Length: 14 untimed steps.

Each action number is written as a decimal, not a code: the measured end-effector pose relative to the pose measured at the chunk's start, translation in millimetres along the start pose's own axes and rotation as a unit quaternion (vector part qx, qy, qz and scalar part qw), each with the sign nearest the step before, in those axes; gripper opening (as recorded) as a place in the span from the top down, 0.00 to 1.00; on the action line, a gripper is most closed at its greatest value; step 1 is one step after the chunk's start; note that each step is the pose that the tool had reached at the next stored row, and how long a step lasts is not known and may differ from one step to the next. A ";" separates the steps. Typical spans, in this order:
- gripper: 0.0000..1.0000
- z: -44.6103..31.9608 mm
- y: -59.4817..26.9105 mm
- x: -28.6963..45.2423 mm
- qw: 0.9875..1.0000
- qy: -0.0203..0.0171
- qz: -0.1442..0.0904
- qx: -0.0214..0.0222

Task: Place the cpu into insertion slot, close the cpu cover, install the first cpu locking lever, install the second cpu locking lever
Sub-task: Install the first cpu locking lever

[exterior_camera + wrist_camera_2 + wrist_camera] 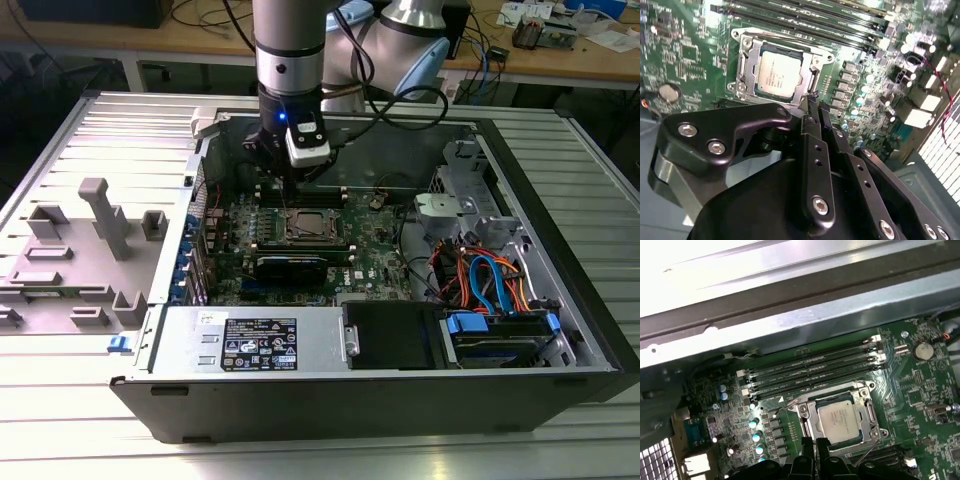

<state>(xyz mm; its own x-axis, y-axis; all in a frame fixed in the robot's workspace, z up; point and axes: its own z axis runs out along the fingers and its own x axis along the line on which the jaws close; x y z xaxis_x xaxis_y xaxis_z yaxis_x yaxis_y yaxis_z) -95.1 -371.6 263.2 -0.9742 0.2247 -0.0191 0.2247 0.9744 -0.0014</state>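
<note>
One cpu (842, 421) — square, silvery-grey top facing up, no long axis — lies flat in the one insertion slot (862, 392), framed by one cpu cover (810, 422) lowered around it. One tool (816, 102), fingers pressed nearly together, hangs just beside the slot's edge.

Green motherboard (685, 55), memory slots (810, 371) (long, dark)

Both wrist views closely face the cpu (781, 70) (840, 419).

Ribbed metal table (80, 440), open computer case (350, 412) lying on it, grey moulded plastic piece (85, 255) beside it
</note>
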 end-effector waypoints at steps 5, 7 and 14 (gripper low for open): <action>0.83 0.6 0.0 0.0 0.999 0.000 -0.048 -0.001; 0.83 0.9 0.0 0.0 0.997 0.000 -0.071 -0.001; 0.83 1.0 -0.1 0.5 0.996 0.000 -0.090 -0.002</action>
<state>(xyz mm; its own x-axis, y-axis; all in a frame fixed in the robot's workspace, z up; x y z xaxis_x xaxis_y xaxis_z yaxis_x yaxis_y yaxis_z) -95.6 -371.6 262.2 -0.9988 0.0459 -0.0191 0.0460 0.9989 -0.0014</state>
